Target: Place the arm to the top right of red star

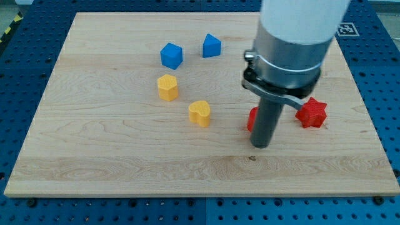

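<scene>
The red star (312, 113) lies on the wooden board (112, 156) at the view's right. My tip (261, 145) rests on the board to the lower left of the star, a short gap away. A second red block (252, 119) sits just left of the rod and is mostly hidden behind it; its shape cannot be made out. The arm's wide body covers the board above the star.
A blue cube (171, 55) and a blue triangular block (212, 45) sit at the view's upper middle. A yellow block (167, 87) and a yellow heart (200, 113) lie left of my tip. The board's right edge is close to the star.
</scene>
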